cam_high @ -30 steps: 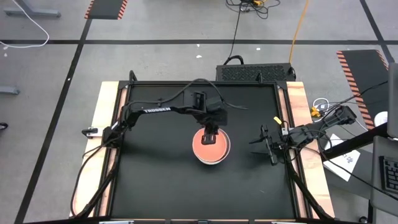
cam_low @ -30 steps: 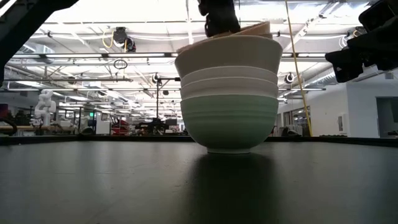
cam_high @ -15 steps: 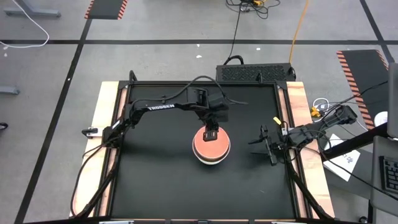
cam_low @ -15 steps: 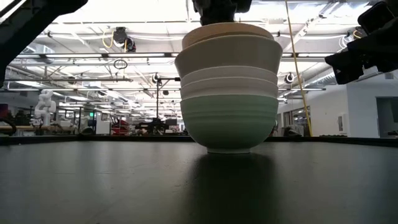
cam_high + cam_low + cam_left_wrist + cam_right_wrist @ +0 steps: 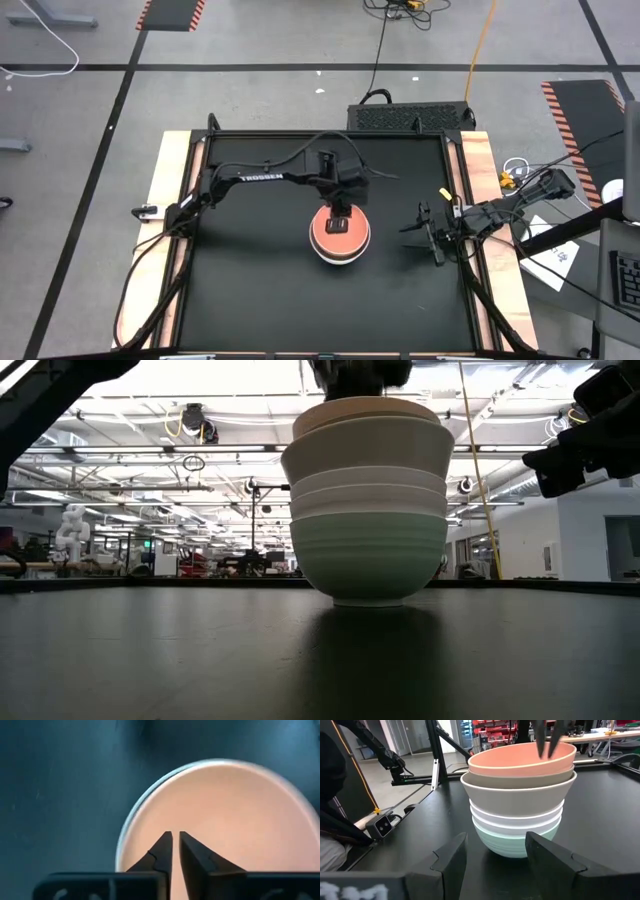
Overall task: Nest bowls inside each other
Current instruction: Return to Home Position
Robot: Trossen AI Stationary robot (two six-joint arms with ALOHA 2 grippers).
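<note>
The left claw (image 5: 174,834), tips almost together and gripping nothing, hangs over the peach bowl (image 5: 350,243) at the centre of the table (image 5: 250,280), where only the side-on views show the mint bowl (image 5: 368,555) at the bottom, while the right claw (image 5: 496,837) sits spread at 3 o'clock.

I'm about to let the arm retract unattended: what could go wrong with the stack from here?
1. The left gripper hangs shut with its tips seemingly below the rim of the peach bowl; pulling away sideways before lifting could hook that rim and drag it off.
2. The stack is tall and rests only on the mint green bowl's small foot, so such a knock could tip it all.
The right gripper waits open at the table's right side.
</note>
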